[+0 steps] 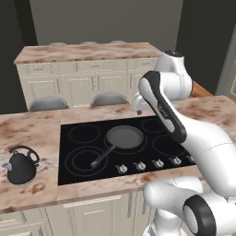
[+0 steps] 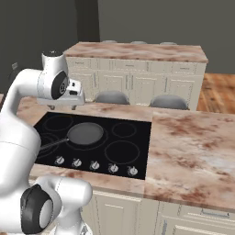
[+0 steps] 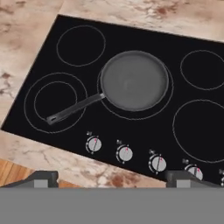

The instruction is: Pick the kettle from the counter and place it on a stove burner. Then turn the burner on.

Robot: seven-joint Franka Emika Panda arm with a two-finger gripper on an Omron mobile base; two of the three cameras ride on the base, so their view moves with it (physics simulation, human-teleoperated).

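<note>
From your left base view, the small dark grey-black kettle sits on the pinkish-brown marbled counter, well left of the black glass cooktop. In your hand view, the gripper (spread wide, empty) hovers with the flat grey frying pan ahead of it.

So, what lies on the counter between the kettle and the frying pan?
In the left base view, bare counter lies beside the kettle, then the cooktop's edge and a dark double-ringed burner, which the frying pan's handle crosses.

Base views flank the cooktop; hand view looks steeply down, nearer; all share it.
</note>
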